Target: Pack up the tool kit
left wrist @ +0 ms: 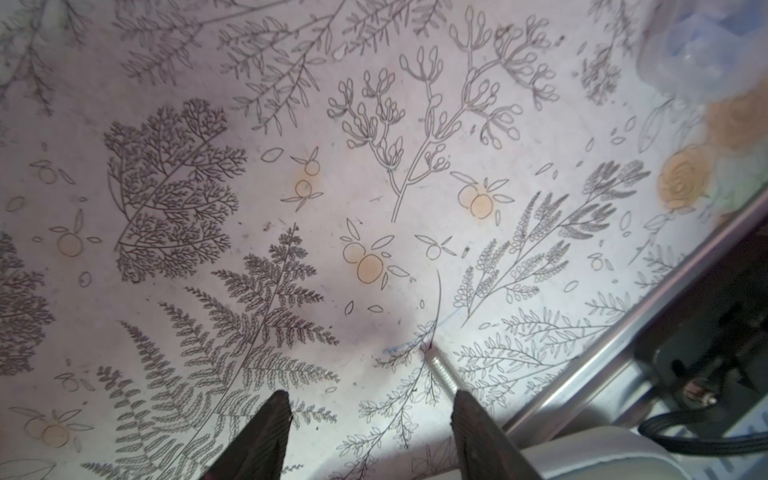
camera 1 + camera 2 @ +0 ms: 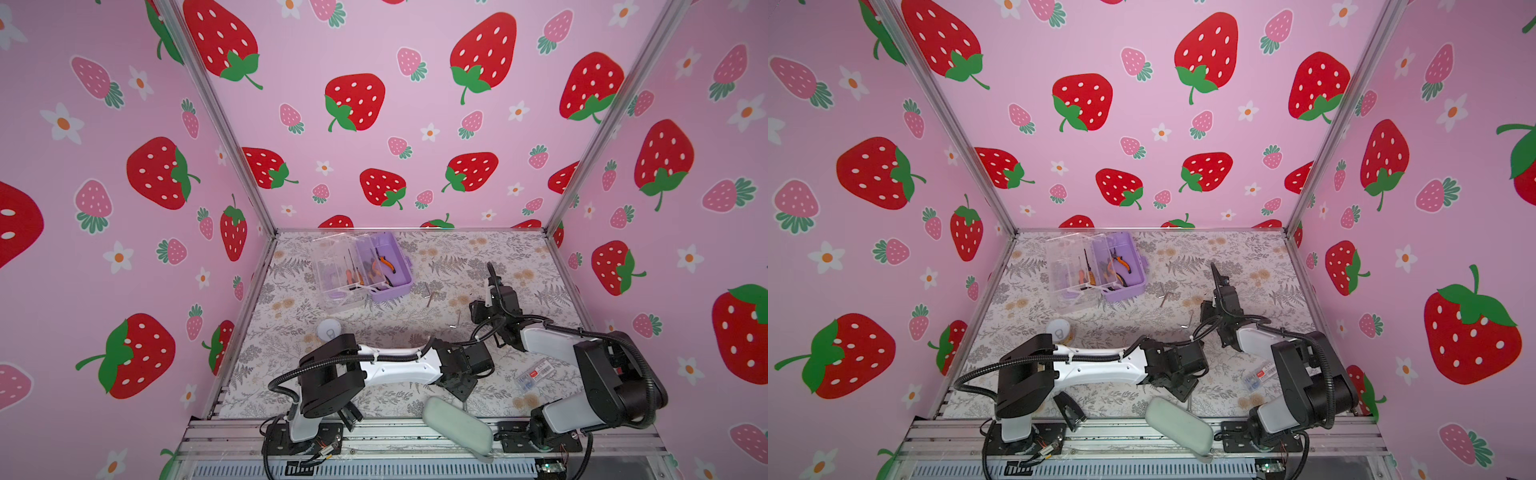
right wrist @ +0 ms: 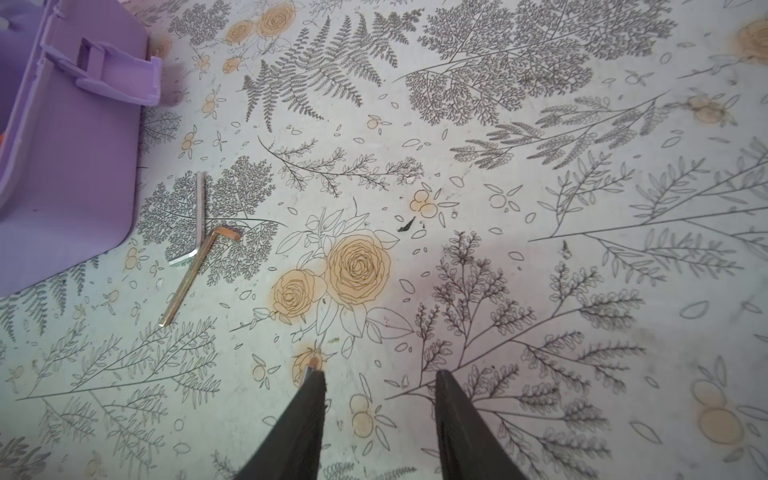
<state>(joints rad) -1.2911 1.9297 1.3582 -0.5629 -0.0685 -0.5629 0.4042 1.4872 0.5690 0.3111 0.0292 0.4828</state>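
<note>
The tool kit (image 2: pixel 395 286) lies open at the back left in both top views, lilac base (image 3: pixel 62 158) beside its clear lid (image 2: pixel 332 270). Orange-handled pliers (image 2: pixel 384 268) and screwdrivers (image 2: pixel 351 270) lie inside. Two hex keys (image 3: pixel 195 245) lie crossed on the mat to the right of the case. A third hex key (image 2: pixel 457 319) lies nearer, and its tip (image 3: pixel 311 365) shows at one finger of my right gripper (image 3: pixel 380 372), whose jaws are open over bare mat. My left gripper (image 1: pixel 370 395) is open low over the front of the mat. A thin silver rod (image 1: pixel 439 368) runs under one finger.
A pale green pouch (image 2: pixel 457 430) lies across the front rail. A small clear packet with a red label (image 2: pixel 536 374) sits under the right arm. A round white-topped tin (image 2: pixel 328 331) stands at the left, behind the left arm. Strawberry-print walls close three sides.
</note>
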